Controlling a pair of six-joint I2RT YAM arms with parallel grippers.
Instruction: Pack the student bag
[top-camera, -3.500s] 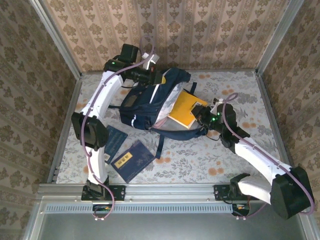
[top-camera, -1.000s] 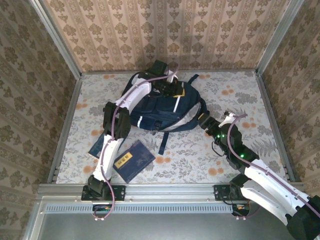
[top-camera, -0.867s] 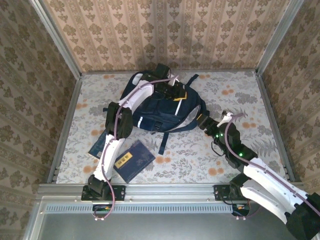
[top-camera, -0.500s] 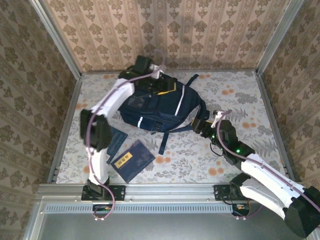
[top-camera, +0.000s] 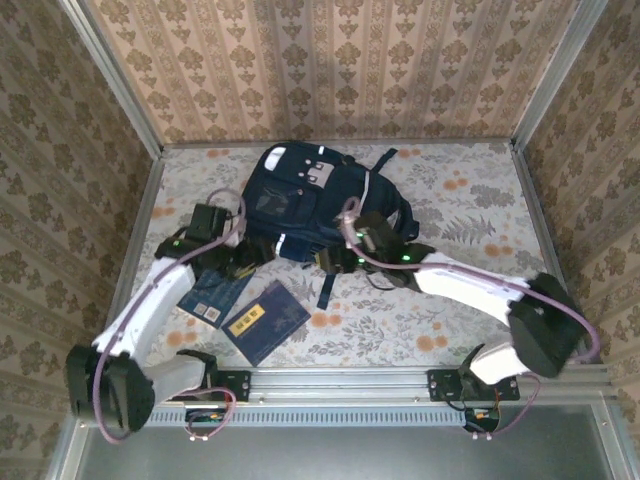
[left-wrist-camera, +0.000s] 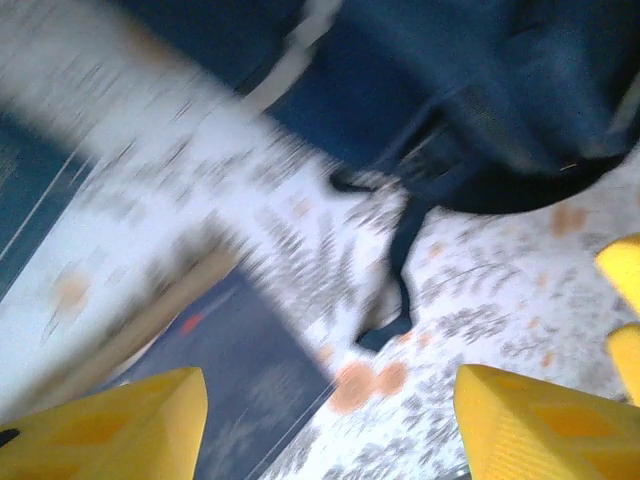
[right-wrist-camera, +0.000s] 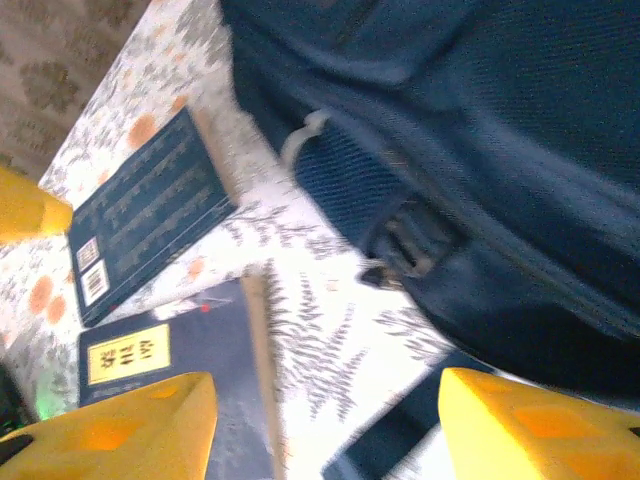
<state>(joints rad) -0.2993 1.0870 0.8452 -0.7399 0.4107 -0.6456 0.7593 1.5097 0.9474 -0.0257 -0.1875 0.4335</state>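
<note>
Student bag (top-camera: 320, 200) lies flat, far-centre on table (top-camera: 470, 200), front pocket up. Labelled book (top-camera: 265, 320) & plain book (top-camera: 213, 296) sit near-left, not yet packed. L gripper (left-wrist-camera: 330, 420) and R gripper (right-wrist-camera: 325, 425) hang low at bag's near edge, both w/ fingers apart, empty; prob. lining up for a book.

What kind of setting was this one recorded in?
Likely a staged robot test cell: wallpapered panels in aluminium framing enclose a floral-covered table with a navy backpack on it.

One student bag (top-camera: 310, 200), two navy books, a yellow-labelled book (top-camera: 268, 322) and a white-labelled book (top-camera: 215, 298)
</note>
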